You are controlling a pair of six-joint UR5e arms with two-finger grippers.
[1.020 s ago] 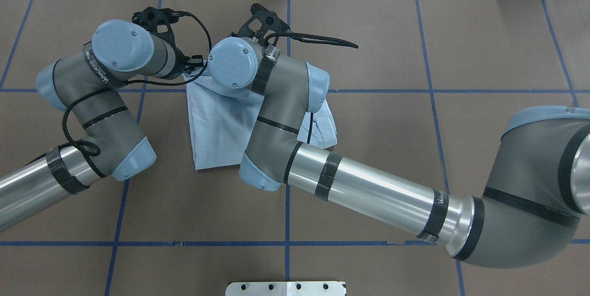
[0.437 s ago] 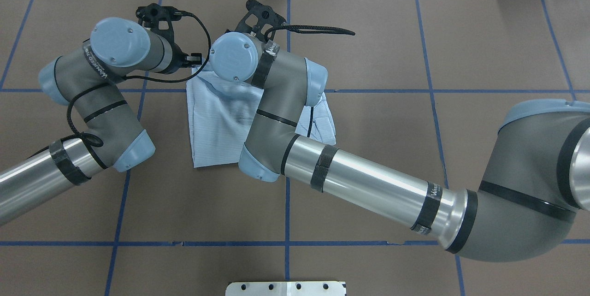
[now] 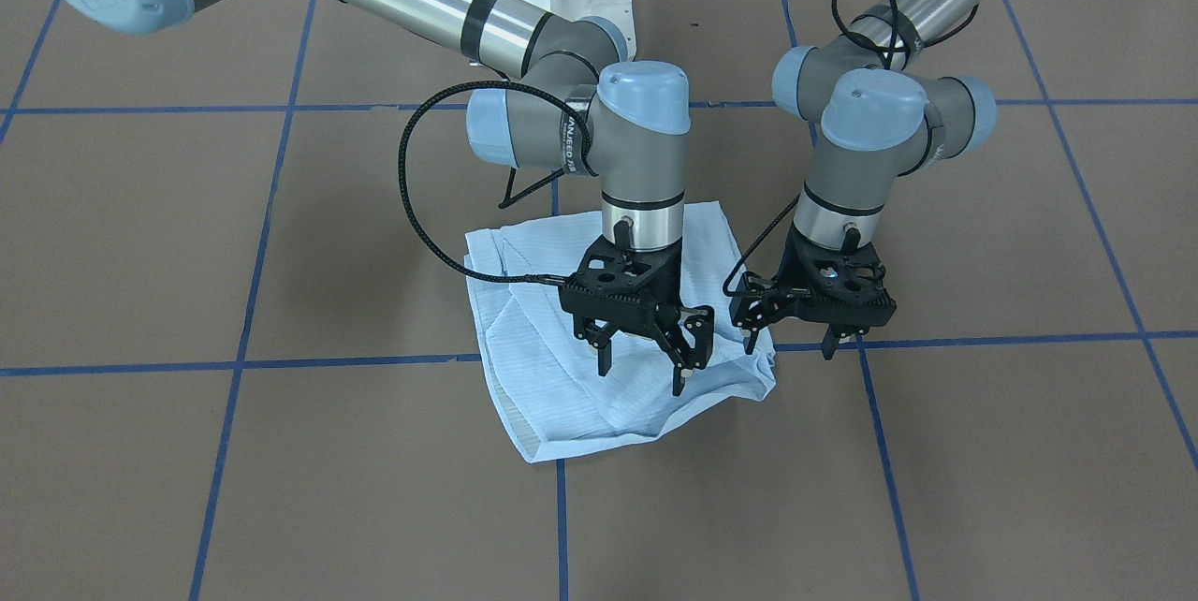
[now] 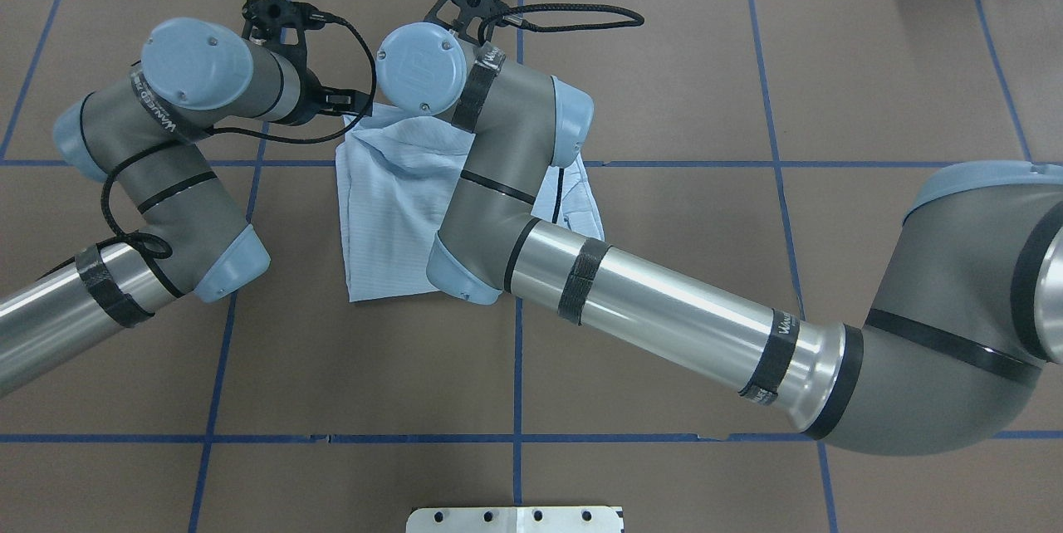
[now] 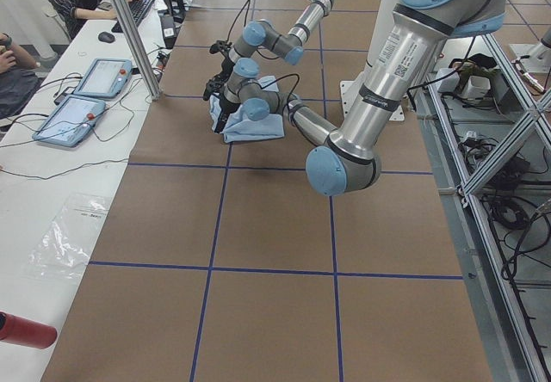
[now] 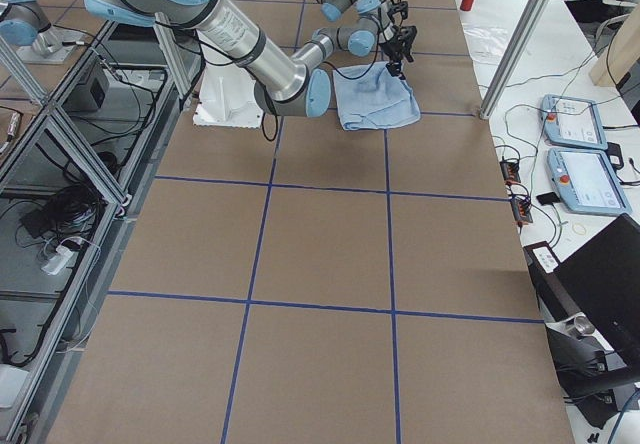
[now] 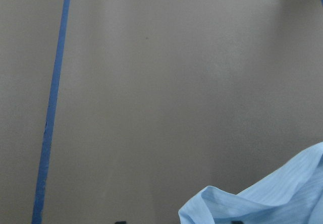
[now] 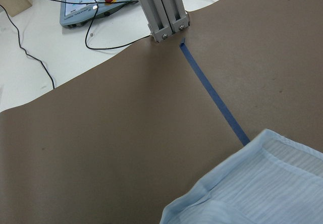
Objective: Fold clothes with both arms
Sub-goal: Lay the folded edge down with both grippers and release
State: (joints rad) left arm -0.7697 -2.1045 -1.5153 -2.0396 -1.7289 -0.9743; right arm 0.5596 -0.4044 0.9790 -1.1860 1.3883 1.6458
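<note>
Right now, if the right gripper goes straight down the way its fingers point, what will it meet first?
The shirt. The right gripper hangs open, its fingers pointing down over the folded cloth, and nothing shows between them and it. How high it hangs above the cloth is hard to judge.

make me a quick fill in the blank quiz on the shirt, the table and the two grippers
1. The shirt lying on the table is light ____.
2. The right gripper hangs over the shirt with its jaws ____.
3. The table has a ____ surface crossed by tape lines.
4. The left gripper, at the shirt's edge, holds ____.

Missing words: blue; open; brown; nothing
</note>
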